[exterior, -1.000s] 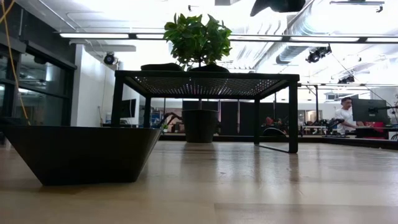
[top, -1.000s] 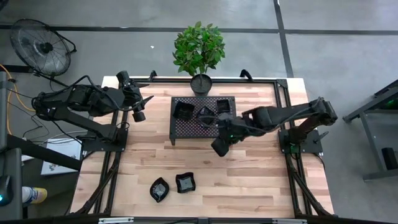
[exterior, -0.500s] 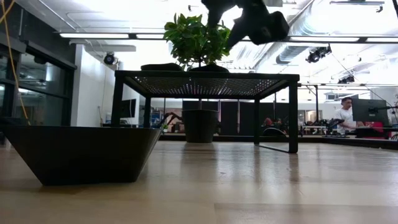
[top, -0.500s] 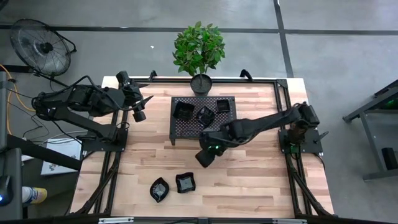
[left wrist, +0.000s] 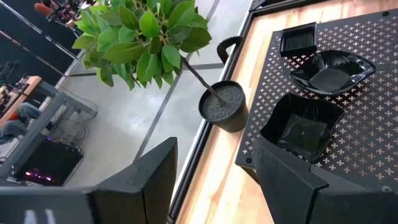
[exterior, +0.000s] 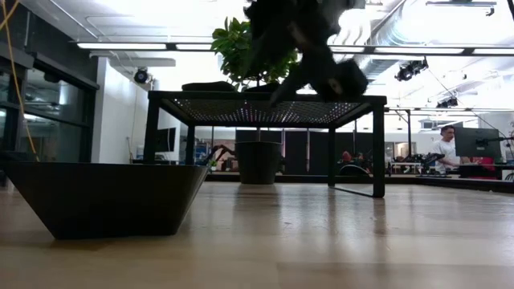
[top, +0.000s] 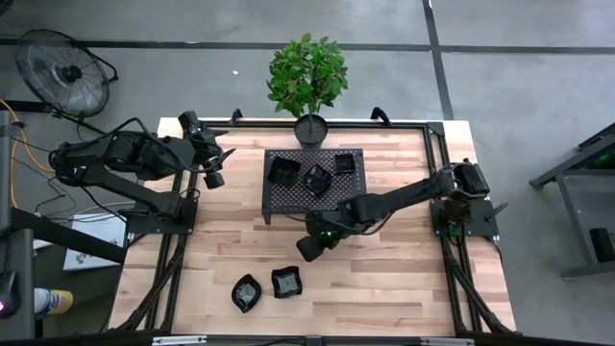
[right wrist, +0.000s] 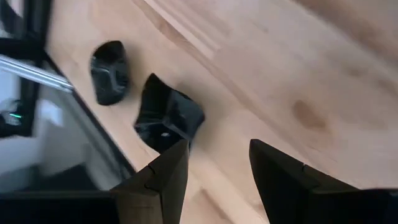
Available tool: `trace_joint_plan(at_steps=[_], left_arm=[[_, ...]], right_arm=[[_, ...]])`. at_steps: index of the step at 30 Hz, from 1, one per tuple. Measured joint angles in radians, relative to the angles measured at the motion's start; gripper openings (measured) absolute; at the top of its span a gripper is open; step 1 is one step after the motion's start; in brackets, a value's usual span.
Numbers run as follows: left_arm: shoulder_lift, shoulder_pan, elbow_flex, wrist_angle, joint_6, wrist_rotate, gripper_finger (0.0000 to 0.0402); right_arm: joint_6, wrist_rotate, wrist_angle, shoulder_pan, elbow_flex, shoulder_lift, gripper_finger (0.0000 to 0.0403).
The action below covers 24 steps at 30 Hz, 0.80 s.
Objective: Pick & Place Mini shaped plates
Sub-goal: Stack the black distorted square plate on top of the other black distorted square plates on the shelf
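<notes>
Reaching farther out than a moment earlier, the right gripper (top: 306,250) had left the edge of the large black perforated metal rack (top: 279,200) and hung over bare wood just in front of it, short of two small glossy black plates near the front edge of the light wooden table (top: 404,279). Its two dark fingers (right wrist: 163,180) stood parted with nothing between them, and its wrist camera looked down past them at the wavy-edged square plate (right wrist: 166,116) and, just beside it, the rounded leaf-like plate (right wrist: 111,72). Seen from overhead, the leaf-like plate (top: 246,292) and the square plate (top: 285,282) lay side by side and slightly apart. Three more glossy black dishes sat on top of the rack: a wavy-edged square one (top: 282,170) at its left end, a pointed leaf-shaped one (top: 316,178) in the middle and a small plain square one (top: 344,162) at its right end. The left gripper (top: 223,155) had not moved from its place by the table's back left corner, well clear of the rack, its fingers (left wrist: 149,177) half open and empty. A leafy green plant in a round black pot (top: 310,129) stood at the table's back edge behind the rack. At table height one of the two plates near the front edge filled the left foreground, and a person (exterior: 446,148) was visible at a desk in the room beyond.
</notes>
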<state>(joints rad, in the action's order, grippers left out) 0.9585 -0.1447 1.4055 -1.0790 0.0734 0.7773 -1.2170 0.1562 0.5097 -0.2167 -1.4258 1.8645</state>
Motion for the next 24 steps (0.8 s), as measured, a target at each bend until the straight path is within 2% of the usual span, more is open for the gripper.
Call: trace_joint_plan(at_steps=[7,12,24], left_arm=[[0.000,0.000,0.000,-0.020,-0.026,-0.002,0.0204],[0.004,0.000,0.000,-0.022,-0.063,-0.001,0.0204],[0.041,0.000,-0.066,0.011,-0.192,-0.012,0.0204]], right_arm=[[-0.144,0.088,-0.354,-0.005,0.192,0.000,0.0165],[-0.146,0.086,-0.425,-0.017,0.253,-0.001,0.0165],[-0.135,-0.157,-0.430,-0.092,0.271,-0.002,0.0165]])
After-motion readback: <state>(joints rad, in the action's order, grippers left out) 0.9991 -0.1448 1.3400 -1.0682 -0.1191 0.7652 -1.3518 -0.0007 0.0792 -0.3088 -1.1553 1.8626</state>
